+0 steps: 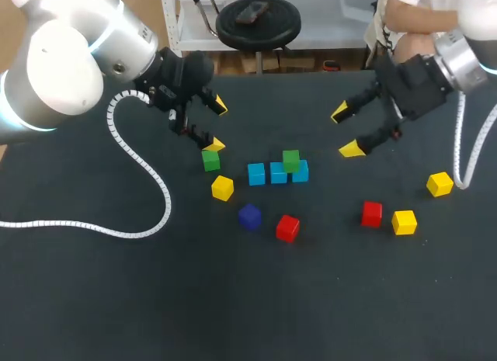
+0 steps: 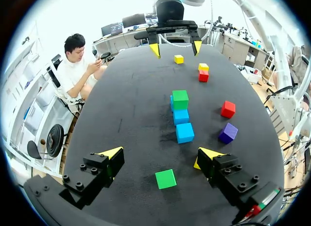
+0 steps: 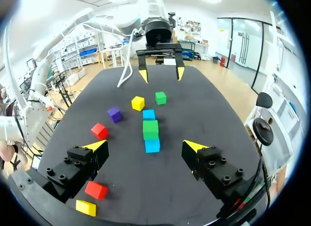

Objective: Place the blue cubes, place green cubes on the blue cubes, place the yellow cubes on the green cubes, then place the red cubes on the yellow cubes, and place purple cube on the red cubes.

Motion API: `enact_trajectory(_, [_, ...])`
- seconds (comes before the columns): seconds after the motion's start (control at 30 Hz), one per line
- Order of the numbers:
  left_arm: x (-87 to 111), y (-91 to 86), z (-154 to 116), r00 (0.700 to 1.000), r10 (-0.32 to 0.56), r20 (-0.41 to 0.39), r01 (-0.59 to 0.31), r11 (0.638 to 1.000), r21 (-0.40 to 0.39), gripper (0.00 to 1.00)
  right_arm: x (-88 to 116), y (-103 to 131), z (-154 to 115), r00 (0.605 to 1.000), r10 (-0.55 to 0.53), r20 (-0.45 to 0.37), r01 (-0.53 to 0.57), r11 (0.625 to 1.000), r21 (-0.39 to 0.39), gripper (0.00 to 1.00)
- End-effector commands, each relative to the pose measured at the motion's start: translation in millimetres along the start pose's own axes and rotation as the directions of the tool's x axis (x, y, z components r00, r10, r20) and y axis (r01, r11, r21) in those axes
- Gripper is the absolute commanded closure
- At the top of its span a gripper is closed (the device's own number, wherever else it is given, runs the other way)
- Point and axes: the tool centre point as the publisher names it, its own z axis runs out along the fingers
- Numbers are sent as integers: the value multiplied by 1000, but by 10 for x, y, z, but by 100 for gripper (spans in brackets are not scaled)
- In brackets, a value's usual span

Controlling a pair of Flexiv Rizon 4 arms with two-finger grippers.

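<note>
Three blue cubes [image 1: 278, 173] lie in a row with small gaps between them in the middle of the table [image 1: 93, 299]. A green cube [image 1: 290, 161] sits across the middle blue cube and the end one nearest the right arm. The blue cube at the other end carries nothing.

A second green cube [image 1: 210, 160] lies flat on the table off the row's other end, apart from it. The left gripper [image 1: 217, 125] hangs over it, fingers spread wide and holding nothing. In the left wrist view this cube [image 2: 165, 179] lies under the gap between the yellow tips and touches neither.

A yellow cube [image 1: 222, 188] lies near the second green cube, on the robot's side of it. The purple cube [image 1: 249, 216] and a red cube [image 1: 287, 227] lie near each other but apart, on the robot's side of the row.

Further right, a second red cube [image 1: 371, 213] lies just beside a second yellow cube [image 1: 404, 221], not touching it. A third yellow cube [image 1: 439, 184] lies nearer the table's right edge.

The right gripper [image 1: 345, 130] hangs over bare table to the right of the row, wide open and empty.

The left arm's white cable [image 1: 147, 175] trails across the table's left part.
</note>
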Motion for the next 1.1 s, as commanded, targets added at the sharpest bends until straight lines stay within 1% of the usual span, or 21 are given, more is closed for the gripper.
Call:
enact_trajectory(0.03, [8,20,3,1000,3,2,-3,1000,4,0,59,93,-90,1000,9,4,-10,998,59,0])
enact_trajectory(0.27, [8,20,3,1000,3,2,-3,1000,4,0,117,100,-235,1000,21,23,-23,996,81,0])
enact_trajectory(0.43, [8,20,3,1000,3,2,-3,1000,4,0,114,97,-310,999,7,37,-10,997,72,0])
enact_trajectory(0.53, [8,20,3,1000,3,2,-3,1000,4,0,116,83,-342,998,-20,57,18,999,45,0])
enact_trajectory(0.6, [8,20,3,1000,3,2,-3,1000,4,0,114,70,-366,996,-38,87,38,999,7,0])
enact_trajectory(0.7, [8,20,3,1000,3,2,-3,1000,4,0,108,53,-392,993,-69,100,73,996,-43,0])
enact_trajectory(0.73, [8,20,3,1000,3,2,-3,1000,4,0,114,42,-413,994,-65,85,68,997,-28,0])
enact_trajectory(0.93, [8,20,3,1000,3,2,-3,1000,4,0,151,4,-501,993,-79,91,81,996,-23,0])
enact_trajectory(1.1, [8,20,3,1000,3,2,-3,1000,4,0,183,-28,-495,983,-110,145,121,990,-66,0])
